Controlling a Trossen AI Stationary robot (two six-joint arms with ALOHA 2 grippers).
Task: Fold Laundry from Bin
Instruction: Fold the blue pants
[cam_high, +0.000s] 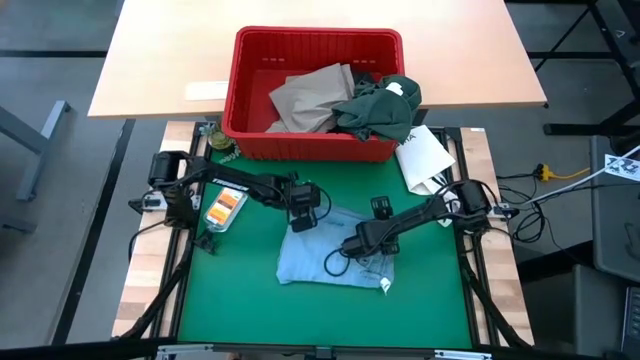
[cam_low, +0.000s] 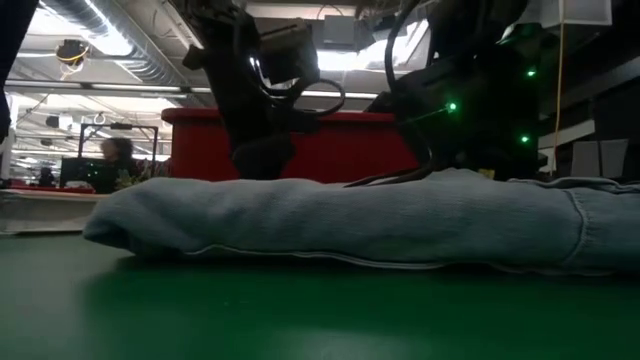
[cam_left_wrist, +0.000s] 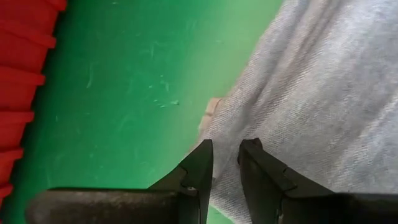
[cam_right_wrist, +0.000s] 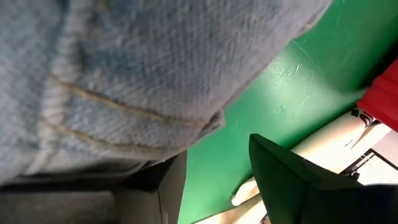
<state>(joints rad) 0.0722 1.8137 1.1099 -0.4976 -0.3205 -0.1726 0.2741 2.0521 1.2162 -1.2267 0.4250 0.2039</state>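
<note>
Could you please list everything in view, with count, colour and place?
bin: one, red, at the mat's far edge.
tan trousers: one, in the bin.
green garment: one, dark, draped over the bin's right front rim.
blue garment: one, light blue, flat on the mat's middle.
white packet: one, right of the bin.
orange packet: one, on the mat's left.
mat: one, green, on the table.
left hand: on the blue garment's far left edge, pinching it.
right hand: on the blue garment's middle.

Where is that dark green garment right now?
In the high view, the dark green garment is draped over the right end of the red bin, beside the tan trousers.
</note>
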